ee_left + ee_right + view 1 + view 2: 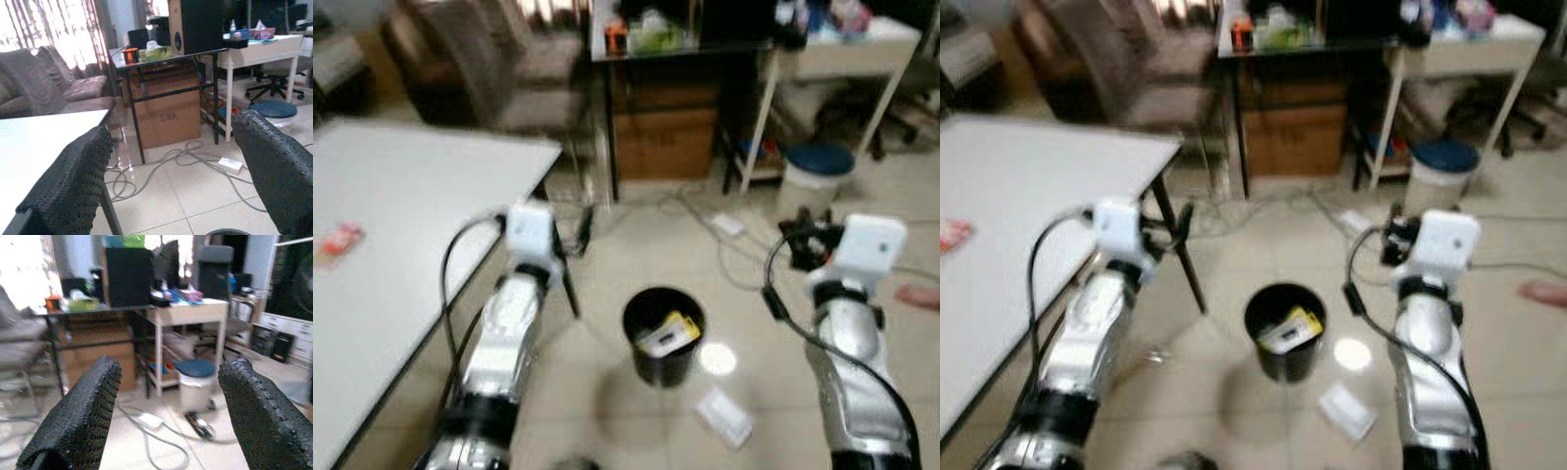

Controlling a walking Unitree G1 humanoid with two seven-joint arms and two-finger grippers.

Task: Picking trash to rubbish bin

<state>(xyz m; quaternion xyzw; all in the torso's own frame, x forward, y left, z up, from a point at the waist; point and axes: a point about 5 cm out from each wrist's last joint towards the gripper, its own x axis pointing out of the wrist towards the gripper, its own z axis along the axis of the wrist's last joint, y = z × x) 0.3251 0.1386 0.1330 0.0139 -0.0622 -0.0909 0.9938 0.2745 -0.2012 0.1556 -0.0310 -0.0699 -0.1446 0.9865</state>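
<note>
Left gripper: my left gripper [166, 186] is spread wide, its black textured fingers [73, 181] well apart, with nothing between them and touching nothing; it hangs above the tiled floor, up and to the left of the round black rubbish bin [663, 336].
Right gripper: my right gripper [168, 416] is likewise spread wide and empty, raised to the right of the bin.
Bin: upright on the pale tiled floor [607, 392] between my two arms, mouth open upward.
Yellow trash: a yellow and white packet [668, 334] lies inside the bin, tilted, its long axis slanting up toward the far right rim.
White trash: a flat white wrapper [724, 416] lies on the floor just right of the bin and nearer me, long axis diagonal.
Table: the white table [401, 225] stands left of the bin, a small red packet [338, 240] on it.
</note>
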